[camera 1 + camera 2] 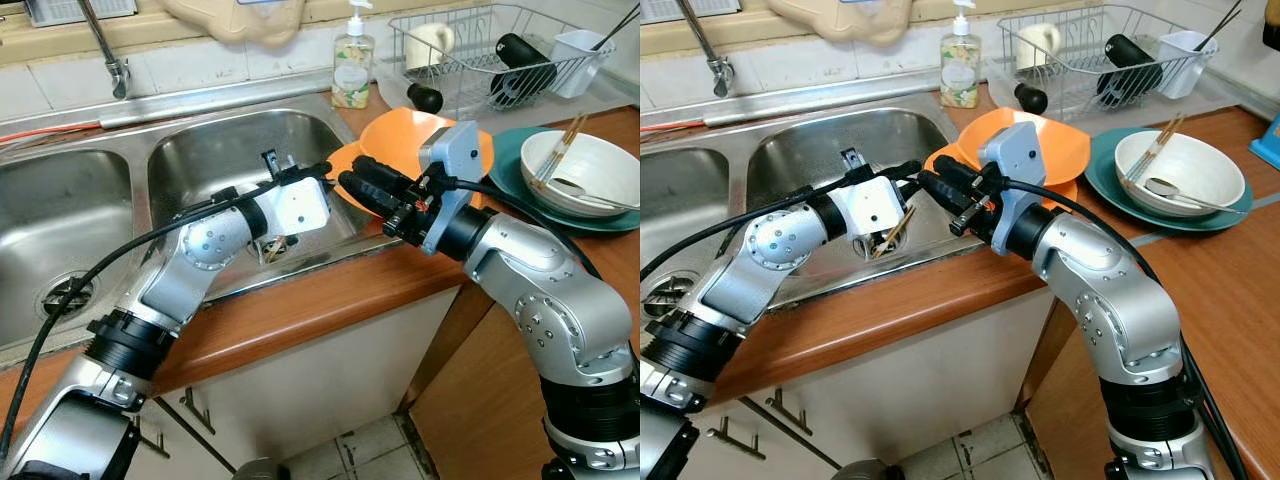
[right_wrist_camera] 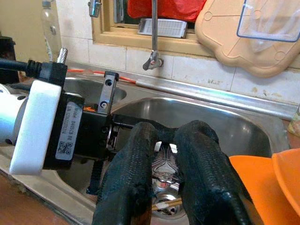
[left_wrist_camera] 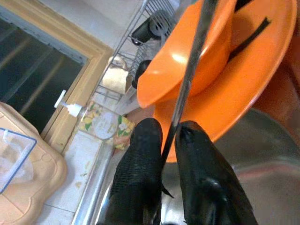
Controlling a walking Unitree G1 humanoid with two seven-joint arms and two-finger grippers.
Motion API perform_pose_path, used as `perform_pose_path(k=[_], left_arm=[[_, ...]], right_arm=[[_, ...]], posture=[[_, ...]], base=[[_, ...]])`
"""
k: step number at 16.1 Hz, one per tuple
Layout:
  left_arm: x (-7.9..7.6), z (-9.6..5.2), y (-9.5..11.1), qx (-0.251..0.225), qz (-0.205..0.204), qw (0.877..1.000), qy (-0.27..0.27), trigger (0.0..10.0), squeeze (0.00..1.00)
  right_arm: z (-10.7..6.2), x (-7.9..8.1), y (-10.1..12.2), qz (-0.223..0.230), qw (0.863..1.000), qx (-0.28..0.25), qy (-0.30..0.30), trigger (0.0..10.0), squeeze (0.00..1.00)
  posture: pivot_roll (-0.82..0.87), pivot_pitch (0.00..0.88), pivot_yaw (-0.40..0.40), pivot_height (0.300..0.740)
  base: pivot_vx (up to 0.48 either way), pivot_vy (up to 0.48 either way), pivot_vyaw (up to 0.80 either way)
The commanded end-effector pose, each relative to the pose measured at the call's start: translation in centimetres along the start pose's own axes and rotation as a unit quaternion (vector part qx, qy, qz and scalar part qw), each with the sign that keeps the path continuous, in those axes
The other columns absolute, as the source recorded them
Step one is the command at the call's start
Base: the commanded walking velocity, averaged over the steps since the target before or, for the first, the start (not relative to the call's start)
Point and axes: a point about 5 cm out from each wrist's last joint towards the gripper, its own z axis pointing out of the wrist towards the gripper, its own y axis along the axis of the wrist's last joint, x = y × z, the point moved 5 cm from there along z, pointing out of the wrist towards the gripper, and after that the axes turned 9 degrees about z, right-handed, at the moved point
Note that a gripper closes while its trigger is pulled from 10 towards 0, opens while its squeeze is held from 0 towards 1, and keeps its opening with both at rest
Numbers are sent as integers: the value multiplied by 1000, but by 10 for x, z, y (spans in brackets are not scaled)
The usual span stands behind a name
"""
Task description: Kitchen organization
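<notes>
My left gripper (image 3: pixel 168 131) hovers over the right sink basin (image 1: pixel 215 140), beside the orange plate (image 1: pixel 345 160), shut on a thin dark stick (image 3: pixel 192 61) that runs up past the orange bowl (image 1: pixel 410 130) resting on that plate. From the counter side my right gripper (image 1: pixel 350 182) points toward the left one; its fingertips (image 2: pixel 187 133) are drawn together just to the right of the left gripper's fingertips, and I make out nothing between them. Wooden chopsticks (image 1: pixel 890 232) lie at the basin's drain.
A white bowl (image 1: pixel 590 170) with chopsticks and a spoon sits on a teal plate (image 1: pixel 505 165) at the right. Behind stand a wire dish rack (image 1: pixel 480 50) with cups, a soap bottle (image 1: pixel 352 65) and the tap (image 1: pixel 105 50). A second basin (image 1: pixel 50 220) lies at the left.
</notes>
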Motion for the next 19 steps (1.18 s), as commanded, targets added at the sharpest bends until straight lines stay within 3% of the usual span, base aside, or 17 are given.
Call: perform_pose_path(k=[1,2,3,4,6,7,8,9,12,15,16,17,19], left_arm=[[0,1,-1,1,16,1000,-12,0,0],[-1,1,-3,3,17,1000,-18,0,0],[-2,2,-4,3,16,1000,-22,0,0],[-2,2,-5,2,19,1000,-25,0,0],[-2,2,-8,6,21,999,-29,0,0],[-3,2,-14,20,18,999,-35,0,0],[-5,2,-20,34,18,998,-43,0,0],[-6,1,-24,43,19,998,-48,0,0],[-13,-1,-57,102,18,991,-85,0,0],[-15,0,-80,146,5,983,-113,0,0],[-21,-1,-93,181,-6,973,-140,5922,0],[-28,-2,-99,198,-13,967,-163,10000,0],[-40,-5,-106,217,-30,957,-191,10000,0]], right_arm=[[0,3,2,-5,1000,1,3,0,0],[1,2,1,-6,1000,3,-1,1686,0],[1,2,0,-8,1000,4,-5,4824,0],[1,1,0,-10,1000,5,-8,10000,0],[2,0,-1,-6,1000,5,-11,10000,0],[2,2,-5,-1,1000,13,-6,10000,1000],[3,-2,-11,-12,999,25,-19,10000,1000],[2,-9,-17,-25,998,39,-42,10000,0],[-3,-24,-33,-15,994,78,-80,10000,0],[-5,-26,-43,-15,991,103,-82,10000,0],[-5,-22,-45,-13,991,109,-74,10000,0],[-4,-19,-46,-15,991,112,-66,10000,0],[-5,-17,-49,-19,990,121,-70,10000,0]], posture=[[-17,0,58,740],[-19,0,59,740],[-20,0,61,740],[-21,0,60,740],[-20,0,60,740],[-20,0,59,740],[-19,0,59,740],[-20,0,55,740],[-19,0,48,740],[-26,0,47,740],[-34,0,53,740],[-35,0,55,740],[-38,0,57,740]], base=[[0,0,0],[0,0,0],[0,0,0],[0,0,0],[0,0,0],[0,0,0],[0,0,0],[0,0,0],[0,0,0],[0,0,0],[0,0,0],[0,0,0],[0,0,0]])
